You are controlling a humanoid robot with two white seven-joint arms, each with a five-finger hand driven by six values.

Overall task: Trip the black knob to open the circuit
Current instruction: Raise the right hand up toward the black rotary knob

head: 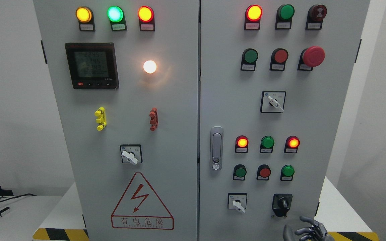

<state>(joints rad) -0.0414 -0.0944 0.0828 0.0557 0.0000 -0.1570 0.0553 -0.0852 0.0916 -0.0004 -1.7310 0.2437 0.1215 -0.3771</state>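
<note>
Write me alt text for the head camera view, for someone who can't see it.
A grey robot hand with relaxed fingers rises at the bottom right, just below the black rotary knob low on the right door of a grey electrical cabinet. The doors carry lit indicator lamps, push buttons, white selector switches and a red mushroom emergency stop button.

Right hand [308,231] below knob [282,203]

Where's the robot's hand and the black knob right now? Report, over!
Right hand low at bottom edge, fingers relaxed, holding nothing. Left hand not in view. Black knob on cabinet's lower right, untouched, just above the hand. Nothing in the way.
</note>
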